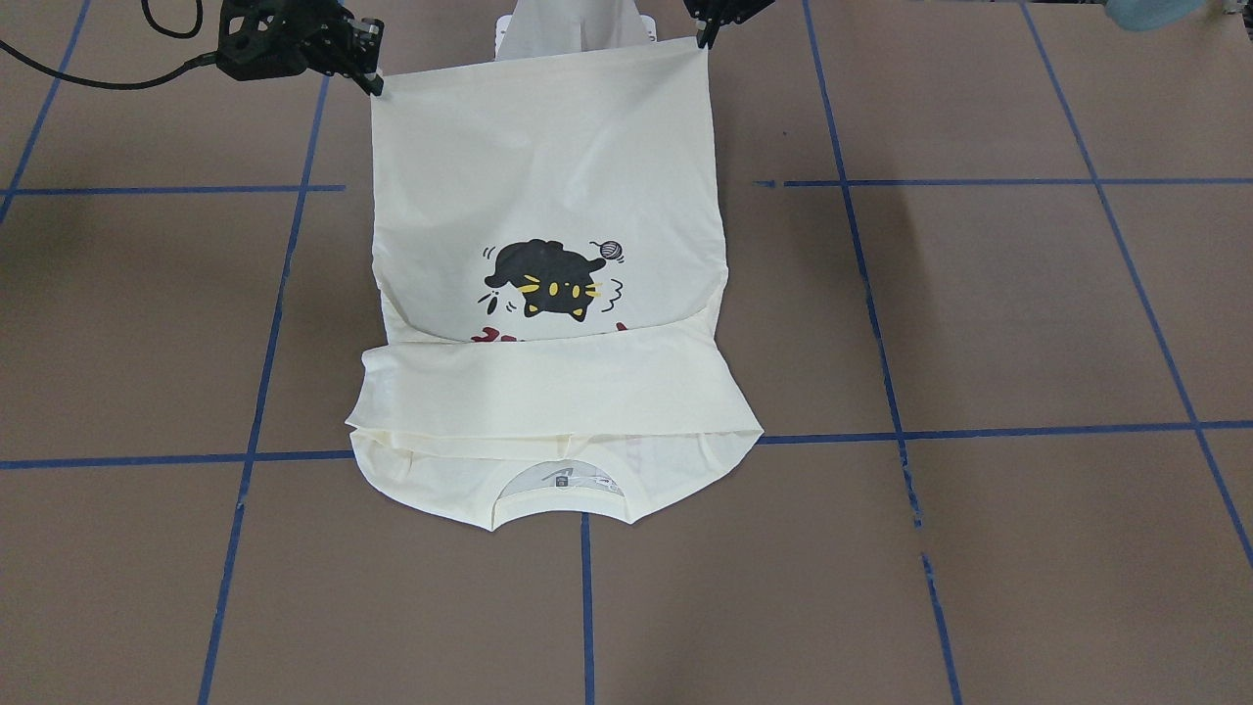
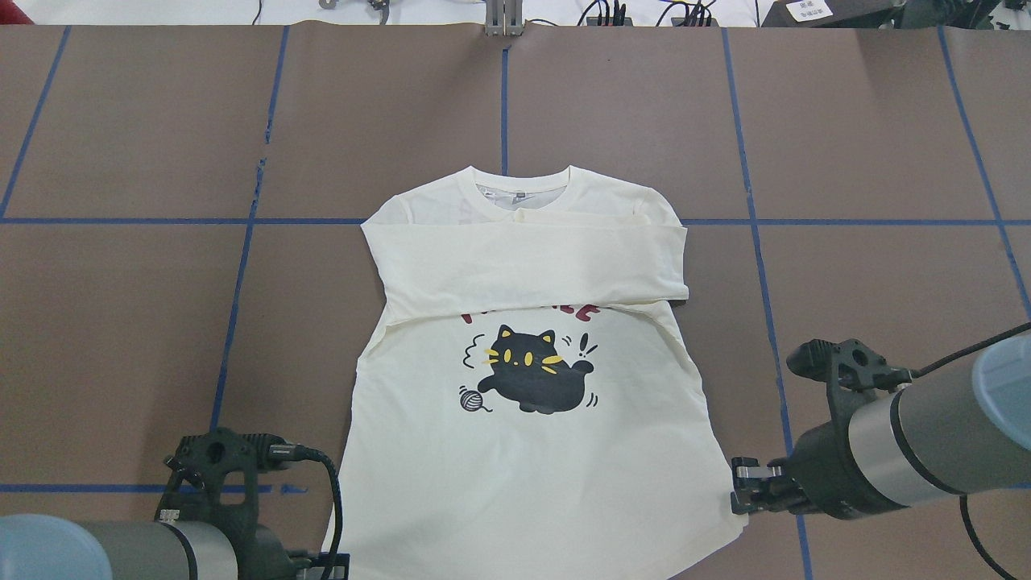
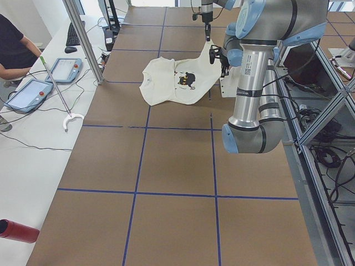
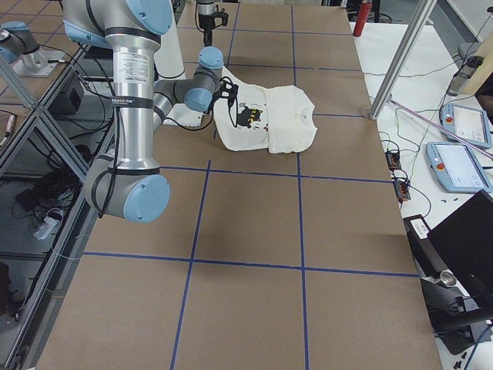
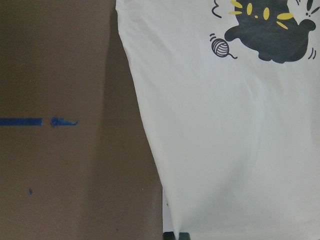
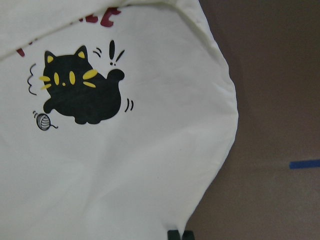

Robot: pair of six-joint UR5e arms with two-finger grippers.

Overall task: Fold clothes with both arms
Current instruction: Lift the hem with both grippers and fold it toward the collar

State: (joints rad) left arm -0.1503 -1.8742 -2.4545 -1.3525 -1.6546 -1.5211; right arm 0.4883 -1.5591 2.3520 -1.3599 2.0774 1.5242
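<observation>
T-shirt (image 2: pixel 523 467) | left claw (image 1: pixel 703 39), right claw (image 1: pixel 374 86) clamped on hem corners | blue-taped table (image 2: pixel 121 322) beneath

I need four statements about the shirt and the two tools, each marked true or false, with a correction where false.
1. The shirt lies print side up. True.
2. The sleeves are spread out sideways. False: they are folded across the chest.
3. The left tool and the right tool each grip a corner of the hem. True.
4. The collar points toward the robot. False: it lies on the far side from the robot.
</observation>
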